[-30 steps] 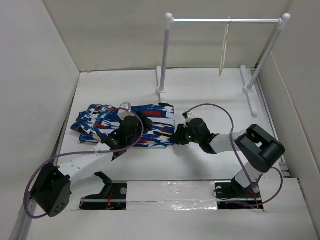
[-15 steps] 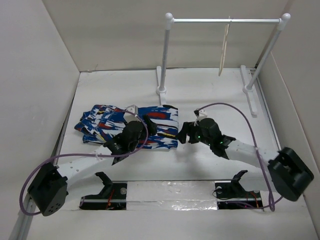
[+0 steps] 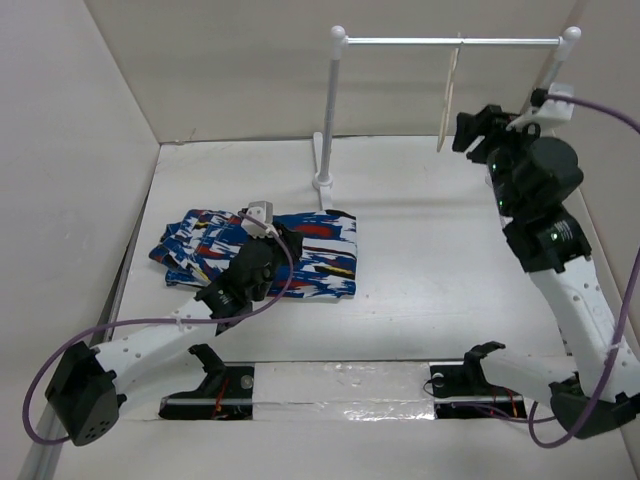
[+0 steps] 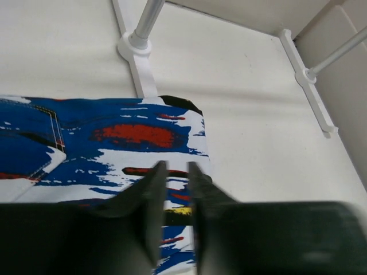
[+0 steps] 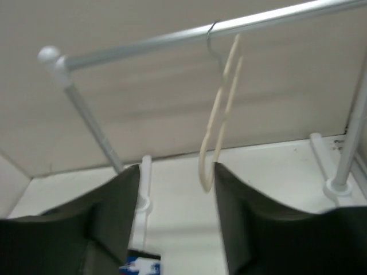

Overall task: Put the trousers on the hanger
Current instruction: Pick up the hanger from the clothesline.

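Observation:
The trousers (image 3: 300,255), royal blue with white, red and black streaks, lie folded on the table left of centre. My left gripper (image 3: 283,243) sits low over their right part. In the left wrist view the left gripper (image 4: 176,169) leaves only a narrow gap, and the trousers (image 4: 114,137) show flat through it. The pale cream hanger (image 3: 448,100) hangs from the rack's bar. My right gripper (image 3: 468,128) is raised just right of it. In the right wrist view the right gripper (image 5: 176,172) is wide open, and the hanger's (image 5: 221,114) lower end shows beside the right finger.
The white rack has a bar (image 3: 450,42) across the back, a left post (image 3: 328,110) and floor feet (image 4: 137,48). Its right post (image 3: 535,90) rises close behind the right arm. White walls enclose the table on three sides.
My right arm let go beside the trousers and rose up and back to the hanger, jaws open. The left gripper's jaws narrowed over the trousers.

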